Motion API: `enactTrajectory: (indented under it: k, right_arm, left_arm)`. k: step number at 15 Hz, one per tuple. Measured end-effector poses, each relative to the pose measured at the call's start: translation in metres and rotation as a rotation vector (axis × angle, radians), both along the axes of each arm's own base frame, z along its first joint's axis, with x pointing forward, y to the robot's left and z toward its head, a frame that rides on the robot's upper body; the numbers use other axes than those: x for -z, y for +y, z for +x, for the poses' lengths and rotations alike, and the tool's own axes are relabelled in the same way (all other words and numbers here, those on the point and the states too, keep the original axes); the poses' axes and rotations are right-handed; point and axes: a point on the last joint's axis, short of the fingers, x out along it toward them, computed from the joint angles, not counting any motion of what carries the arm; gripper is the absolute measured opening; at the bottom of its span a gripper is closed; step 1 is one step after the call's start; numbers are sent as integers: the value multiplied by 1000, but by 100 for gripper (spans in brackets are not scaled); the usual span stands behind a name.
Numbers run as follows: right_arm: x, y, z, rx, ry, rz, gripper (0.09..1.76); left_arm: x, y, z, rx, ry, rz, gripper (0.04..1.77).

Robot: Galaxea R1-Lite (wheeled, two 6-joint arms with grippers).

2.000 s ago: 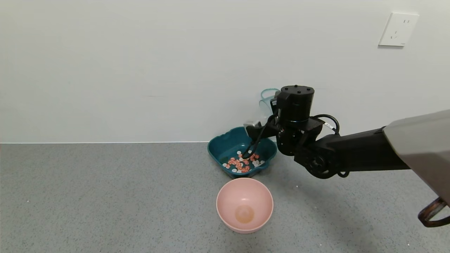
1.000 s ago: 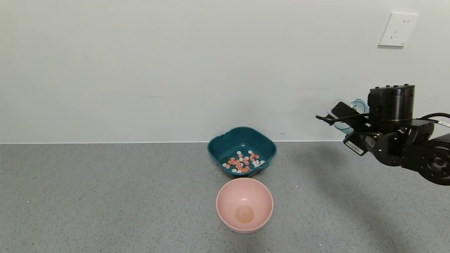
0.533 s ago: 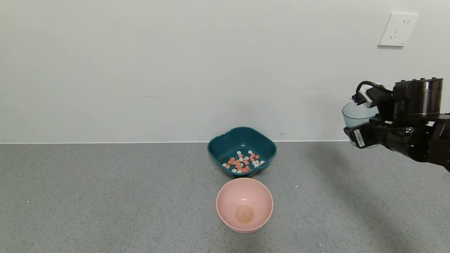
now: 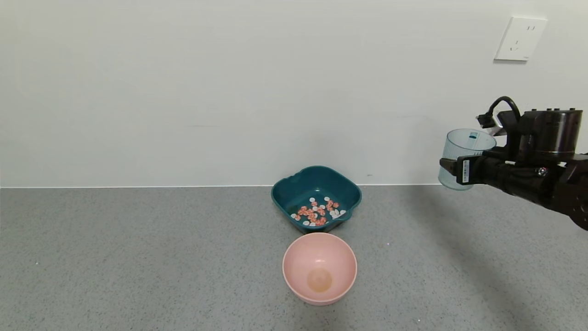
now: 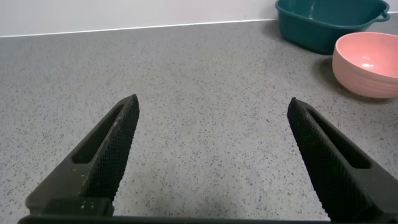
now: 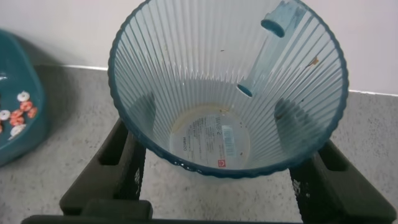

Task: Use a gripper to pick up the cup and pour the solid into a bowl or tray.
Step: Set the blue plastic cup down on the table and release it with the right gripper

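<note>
- Two seconds back the right gripper (image 4: 455, 171) held the cup (image 4: 463, 158) tipped over the teal basin (image 4: 316, 196); by now it had swung well off to the robot's right and turned the cup upright again, mouth up.
- Cup was in the air above the counter (image 4: 138, 257), far from the basin, right jaws clamped on its lower wall.
- Right wrist view showed the cup (image 6: 227, 87) empty: bare bottom with a printed label, no pieces left.
- The pieces (image 4: 316, 212) lay scattered in the basin's bottom. Judged: pour done, only set-down and release of the cup remained.
- Left gripper (image 5: 211, 168) was parked well above the counter, jaws wide apart, nothing between them.
- Materials: cup was clear pale-blue plastic, vertically ribbed, slightly tapered, probably light and easy to squeeze.
- Basin was dark teal, glossy, squarish with rounded corners and lip handles.
- Pieces were small flat bits, orange-red and white.
- Pink bowl (image 4: 319, 268) was round, smooth, matte, empty, just in front of the basin.
- Counter was grey speckled stone-look; wall plain white with a socket (image 4: 520, 38).
</note>
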Motion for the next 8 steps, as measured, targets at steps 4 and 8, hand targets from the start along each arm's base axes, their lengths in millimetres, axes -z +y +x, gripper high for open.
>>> enactTrajectory:
  k: [4,8]
  right_arm:
    - [26,2,14,-9,-63,10,134]
    - [62,7,26,-22,12,3,134]
  left_arm:
    - [0,0,0,0,0,0,172]
    - [0,0,0,0,0,0,172]
